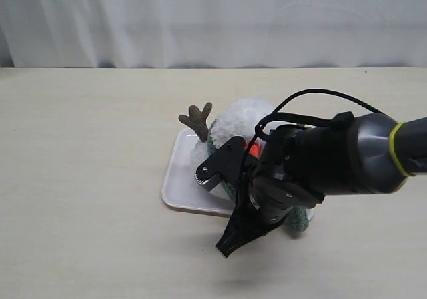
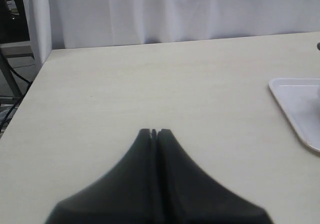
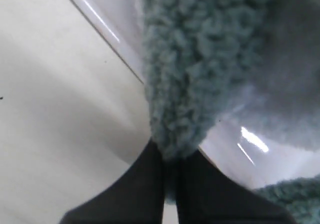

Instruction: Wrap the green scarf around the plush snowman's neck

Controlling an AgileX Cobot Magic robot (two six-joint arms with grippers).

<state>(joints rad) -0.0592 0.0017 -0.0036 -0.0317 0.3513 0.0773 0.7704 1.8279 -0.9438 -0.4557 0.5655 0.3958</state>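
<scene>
Pinching one green scarf (image 3: 195, 59), right fingers (image 3: 135, 194) hang near one snowman (image 1: 240, 122), one tray (image 1: 180, 179)

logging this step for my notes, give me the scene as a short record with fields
surface: pale table
tray: white tray on the table
plush snowman: lying on the tray, largely hidden behind the right arm
green scarf: one strip pinched over the tray's edge
right gripper: fingers shut on the green scarf
left gripper: fingers shut, holding nothing, over bare table beside the tray
neck wrap: cannot tell, the arm hides the neck
</scene>
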